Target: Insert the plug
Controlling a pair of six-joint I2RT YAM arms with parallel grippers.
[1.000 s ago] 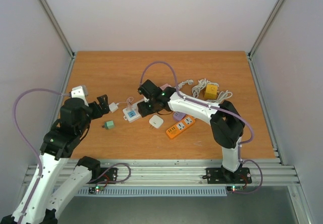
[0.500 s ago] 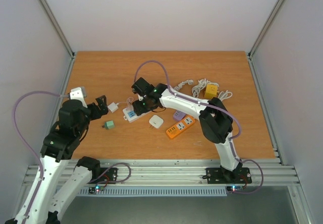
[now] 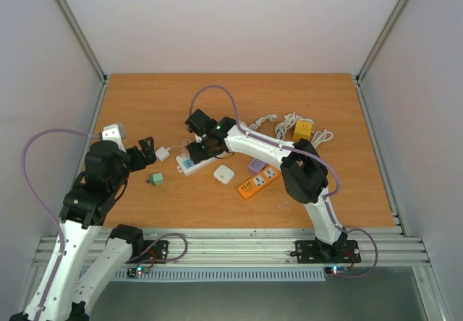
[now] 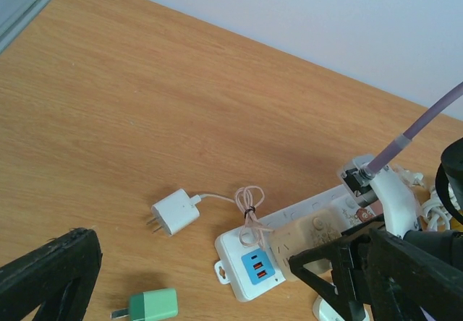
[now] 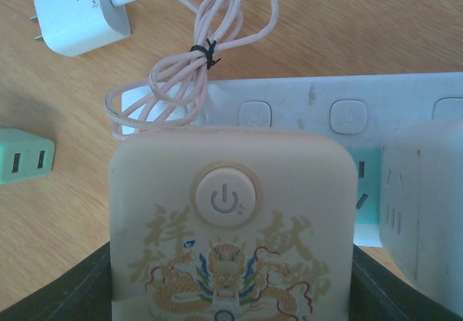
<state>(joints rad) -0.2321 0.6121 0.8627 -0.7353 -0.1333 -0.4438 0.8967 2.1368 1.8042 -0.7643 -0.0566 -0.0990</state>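
Note:
The plug (image 5: 231, 220) is a beige cube with a round power button and a dragon print. My right gripper (image 5: 235, 292) is shut on it, a black finger on each side. It hangs over the left end of the white power strip (image 3: 187, 165), just above the strip's sockets (image 5: 347, 115). In the left wrist view the plug (image 4: 318, 233) sits beside the strip's blue USB panel (image 4: 255, 263); whether it touches the strip I cannot tell. My left gripper (image 3: 148, 150) stands open to the left, nothing between its fingers.
A white charger (image 3: 163, 152) with a looped pink cable (image 5: 195, 64) lies left of the strip. A green adapter (image 3: 155, 179), a white square adapter (image 3: 223, 174), an orange power strip (image 3: 259, 181), a purple piece (image 3: 256, 165) and a yellow cube (image 3: 302, 129) with white cord lie around.
My right arm has swung left and carried the plug over the left end of the white strip. The left arm has barely moved.

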